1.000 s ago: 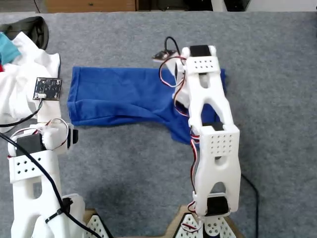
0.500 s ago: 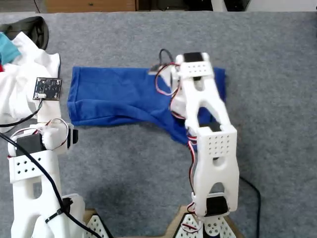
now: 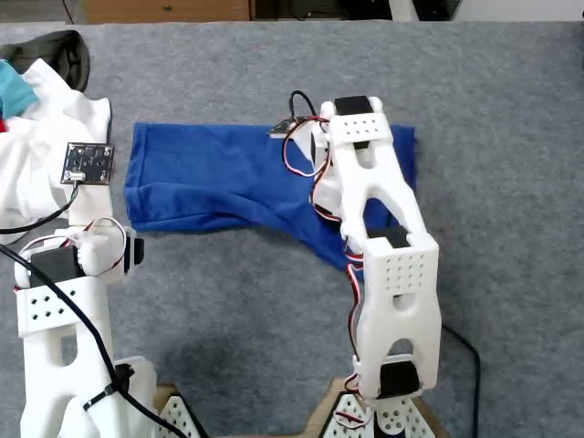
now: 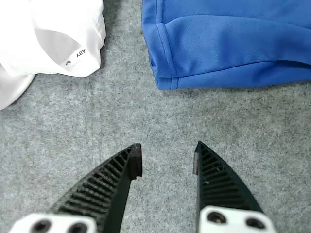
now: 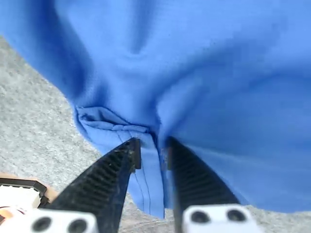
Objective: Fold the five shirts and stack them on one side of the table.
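Currently we are partway through folding the blue shirt [image 3: 219, 178], which lies spread across the middle of the high view, on the grey counter [image 3: 511, 137]. The right gripper [image 5: 151, 148] sits over the shirt's right-hand part, its fingers pinched on a fold of blue cloth near a stitched hem. We judge this to be the grasp for straightening the cloth: the next move calls for giving that pinch a short tug along the counter and then letting it go, without dragging the whole garment along.

The left gripper [image 4: 167, 158] hovers low over bare counter at the left of the high view, its fingers apart and holding nothing, just beside the blue shirt's near left corner. It could pin that corner if the cloth starts to slide.

A crumpled white shirt [image 3: 41, 137] lies close to the blue shirt's left edge, with a teal garment [image 3: 14, 87] and a dark garment [image 3: 59, 50] heaped in the upper left corner. That pile crowds the left side, so a fold carried far that way may land on it.
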Action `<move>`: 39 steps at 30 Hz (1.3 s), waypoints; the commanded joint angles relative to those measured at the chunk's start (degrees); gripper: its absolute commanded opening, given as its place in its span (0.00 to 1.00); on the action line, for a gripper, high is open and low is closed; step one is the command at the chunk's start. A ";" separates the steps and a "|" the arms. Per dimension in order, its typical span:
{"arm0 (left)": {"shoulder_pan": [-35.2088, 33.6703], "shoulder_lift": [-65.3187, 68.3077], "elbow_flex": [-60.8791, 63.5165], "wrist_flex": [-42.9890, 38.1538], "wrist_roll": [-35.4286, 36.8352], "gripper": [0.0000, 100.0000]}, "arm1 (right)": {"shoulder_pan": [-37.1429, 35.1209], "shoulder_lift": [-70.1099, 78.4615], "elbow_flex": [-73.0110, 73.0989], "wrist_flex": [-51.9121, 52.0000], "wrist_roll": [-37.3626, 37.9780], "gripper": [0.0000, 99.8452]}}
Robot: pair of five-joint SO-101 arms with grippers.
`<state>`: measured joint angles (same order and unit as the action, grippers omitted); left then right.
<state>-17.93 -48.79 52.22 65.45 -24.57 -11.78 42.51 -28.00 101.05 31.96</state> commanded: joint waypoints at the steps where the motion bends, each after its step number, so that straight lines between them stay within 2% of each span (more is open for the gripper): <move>1: -0.09 -0.92 -0.18 -0.70 -0.35 0.19 | 0.31 -4.35 -0.31 0.62 -0.79 0.08; 8: -0.09 -0.92 -0.18 -0.62 -0.35 0.19 | 4.53 -4.44 -1.54 -3.08 -4.48 0.07; 14: 0.00 -0.92 -0.18 -0.62 -0.35 0.19 | 8.40 -4.35 -10.95 -3.43 -4.48 0.07; 23: 0.00 -0.92 -0.09 -0.53 -0.35 0.19 | 6.73 -4.00 -11.30 0.79 -2.46 0.08; 31: -0.09 -1.10 0.79 -0.79 -0.44 0.19 | 3.91 -3.65 -5.23 -0.26 -2.81 0.27; 39: -0.09 -1.01 0.79 -0.88 -0.44 0.19 | 3.47 -3.65 0.13 -8.97 -6.07 0.28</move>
<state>-17.93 -48.79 53.27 65.45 -24.57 -7.47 42.51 -28.44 94.20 26.68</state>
